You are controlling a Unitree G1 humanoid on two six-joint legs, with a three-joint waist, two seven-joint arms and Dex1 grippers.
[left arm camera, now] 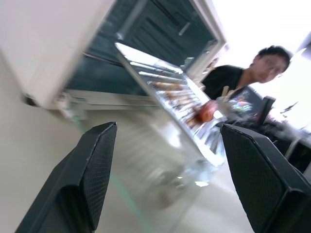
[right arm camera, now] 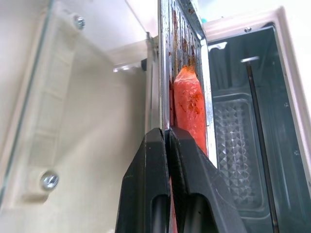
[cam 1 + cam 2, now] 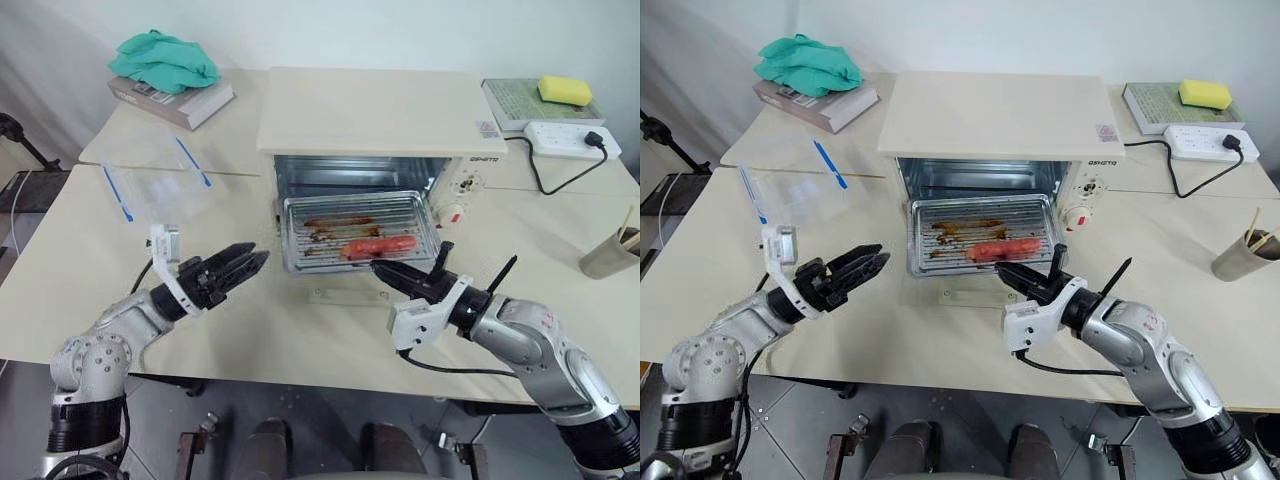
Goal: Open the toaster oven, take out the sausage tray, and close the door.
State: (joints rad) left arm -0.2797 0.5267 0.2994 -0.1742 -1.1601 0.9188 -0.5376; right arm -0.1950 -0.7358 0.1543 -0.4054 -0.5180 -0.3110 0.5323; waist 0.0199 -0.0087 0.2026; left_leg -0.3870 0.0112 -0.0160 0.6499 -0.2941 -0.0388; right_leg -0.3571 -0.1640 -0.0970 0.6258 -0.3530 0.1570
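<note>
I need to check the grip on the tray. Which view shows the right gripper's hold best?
The right wrist view: the right gripper is shut on the sausage tray rim. Both eye views show it from above; in the left wrist view it is blurred.

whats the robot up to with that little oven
It is pulling the sausage tray out of the toaster oven. The door is folded down flat on the table, and the tray sticks out over it with one sausage on it. The right gripper is shut on the tray's front edge. The left gripper hangs open to the left of the oven, holding nothing. The tray is not yet fully out.
</note>
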